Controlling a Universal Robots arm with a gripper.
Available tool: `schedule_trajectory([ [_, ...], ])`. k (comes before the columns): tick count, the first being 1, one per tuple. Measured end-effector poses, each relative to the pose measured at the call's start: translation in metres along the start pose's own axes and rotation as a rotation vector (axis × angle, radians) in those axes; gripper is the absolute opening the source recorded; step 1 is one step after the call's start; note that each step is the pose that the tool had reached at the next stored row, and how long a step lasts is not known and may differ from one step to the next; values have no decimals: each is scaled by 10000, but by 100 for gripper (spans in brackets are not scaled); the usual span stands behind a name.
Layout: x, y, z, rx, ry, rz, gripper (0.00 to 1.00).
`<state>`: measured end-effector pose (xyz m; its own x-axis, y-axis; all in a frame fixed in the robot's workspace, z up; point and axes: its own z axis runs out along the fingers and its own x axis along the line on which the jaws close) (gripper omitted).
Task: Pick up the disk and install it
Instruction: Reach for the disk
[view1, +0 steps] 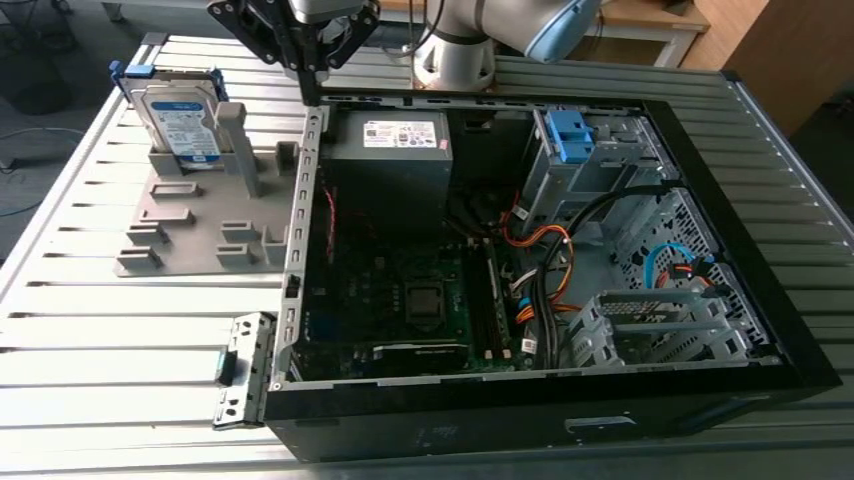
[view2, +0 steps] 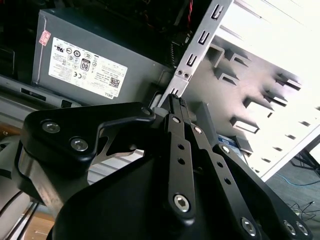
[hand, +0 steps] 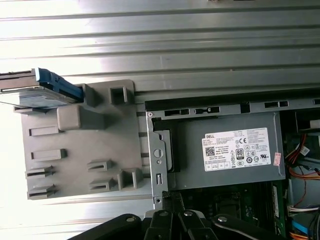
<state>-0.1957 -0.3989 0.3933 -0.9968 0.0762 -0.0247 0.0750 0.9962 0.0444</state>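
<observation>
While poised over the metal side rail (view1: 315, 180) of the open computer case (view1: 467, 430), shows the hand (view1: 310, 96) empty, with fingers (view2: 180, 150) apparently pressed together to the tips, though hard to confirm from the steep angle of the second wrist view. Finds the disk (view1: 176, 112) well apart from the hand, lower and toward the exterior view's left, standing on edge in a grey slotted holder (view1: 200, 215) on the ribbed counter (view1: 107, 330). Shows the same disk (hand: 30, 95) edge-on in the first wrist view. Places the grey power supply (view1: 387, 180) just below and beside the hand, inside the case, and a small blue bracket (view1: 570, 135) farther off in the drive bay.

Judged as risks from here:
- Could strike the rail or case wall if lowered before moving clear sideways.
- Could topple the disk, or shove it out of its slot, if brought in with fingers opened too little.
- Could pinch the holder's upright post (view1: 231, 130) along with the disk, given how close they stand.
- Could snag the cables (view1: 541, 240) near the bay during installation.
</observation>
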Motion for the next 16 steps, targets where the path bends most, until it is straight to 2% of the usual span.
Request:
schedule_trajectory([
  [16, 147, -11, -4, 1, 1, 1, 11],
])
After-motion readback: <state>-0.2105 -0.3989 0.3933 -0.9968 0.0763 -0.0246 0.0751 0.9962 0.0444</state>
